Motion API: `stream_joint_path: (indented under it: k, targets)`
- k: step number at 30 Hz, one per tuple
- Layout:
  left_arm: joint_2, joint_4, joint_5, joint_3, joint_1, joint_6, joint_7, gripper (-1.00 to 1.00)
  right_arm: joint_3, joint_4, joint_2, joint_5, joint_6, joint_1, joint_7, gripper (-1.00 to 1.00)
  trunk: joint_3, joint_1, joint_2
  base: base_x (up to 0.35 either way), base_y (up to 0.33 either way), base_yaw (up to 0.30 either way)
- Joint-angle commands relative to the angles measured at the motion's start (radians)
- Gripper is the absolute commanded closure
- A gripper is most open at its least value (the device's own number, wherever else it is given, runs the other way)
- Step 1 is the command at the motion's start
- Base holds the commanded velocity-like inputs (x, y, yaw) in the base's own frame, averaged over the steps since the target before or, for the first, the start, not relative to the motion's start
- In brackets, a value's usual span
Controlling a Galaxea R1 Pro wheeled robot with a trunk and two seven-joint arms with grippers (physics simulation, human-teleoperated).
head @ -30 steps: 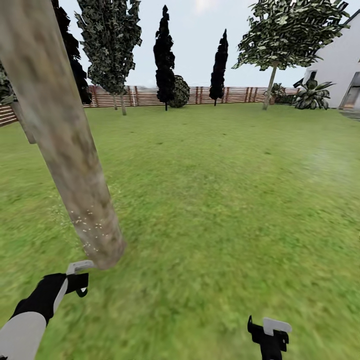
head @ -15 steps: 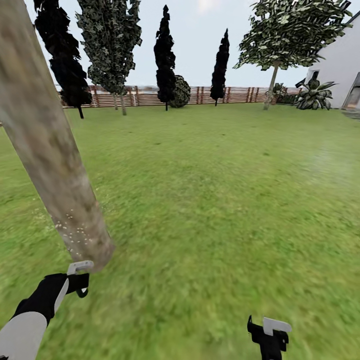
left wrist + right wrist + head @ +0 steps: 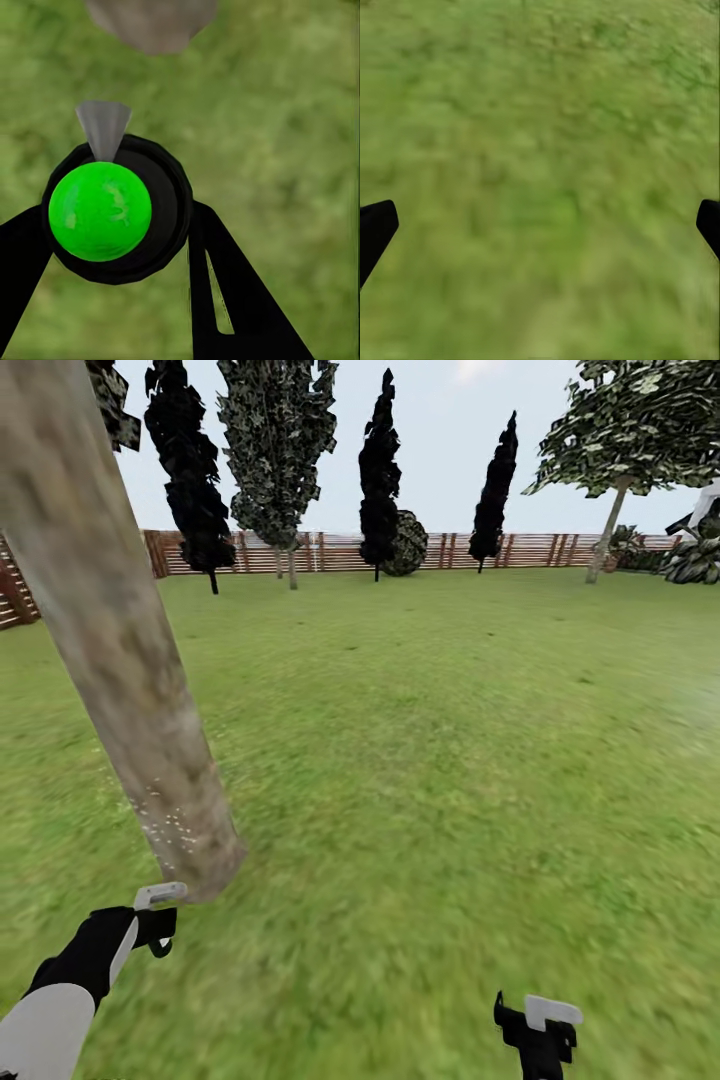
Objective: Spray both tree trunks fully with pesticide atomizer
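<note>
Mottled tree trunk (image 3: 130, 690) just ahead of left tool (image 3: 160, 920) | clamping atomizer (image 3: 112, 206) | right tool (image 3: 540, 1025) spread, empty

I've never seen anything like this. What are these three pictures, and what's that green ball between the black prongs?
It is a simulated two-armed robot in a garden. The large picture comes from its head camera, looking down over the lawn with a thick tree trunk close on its left and a wooden fence far behind. The other two come from cameras on its wrists. The left claw is shut on a dark round bottle with a green top, seen end-on, probably the pesticide atomizer; pale specks dot the trunk's base. The right claw is open, its two tips at the picture's edges, holding nothing above the grass.
</note>
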Motion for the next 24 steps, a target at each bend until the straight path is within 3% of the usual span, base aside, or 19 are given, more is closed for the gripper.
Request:
stream_joint_path:
  k: [1, 8, 20, 24]
  targets:
    - [-0.001, -0.002, -0.011, 0.006, -0.001, 0.004, -0.009, 1.00, -0.008, 0.001, -0.001, 0.010, -0.002, 0.000, -0.002, -1.00, -0.001, 0.000, 0.000, 0.178, -0.227, 0.080]
    - [-0.001, -0.002, -0.011, 0.007, -0.001, 0.004, -0.008, 1.00, -0.009, 0.001, -0.005, 0.010, -0.002, 0.000, -0.003, -1.00, -0.001, 0.000, 0.000, 0.152, -0.238, 0.008]
    - [-0.006, -0.002, -0.009, 0.006, -0.001, 0.003, -0.001, 1.00, -0.009, 0.001, -0.005, 0.010, -0.002, 0.000, -0.003, -1.00, -0.001, 0.000, 0.000, 0.007, -0.271, 0.003]
    - [-0.006, -0.002, -0.009, 0.006, -0.001, 0.003, -0.001, 1.00, -0.009, 0.001, -0.004, 0.010, -0.002, 0.000, -0.003, -1.00, -0.001, 0.000, 0.000, 0.000, -0.274, 0.203]
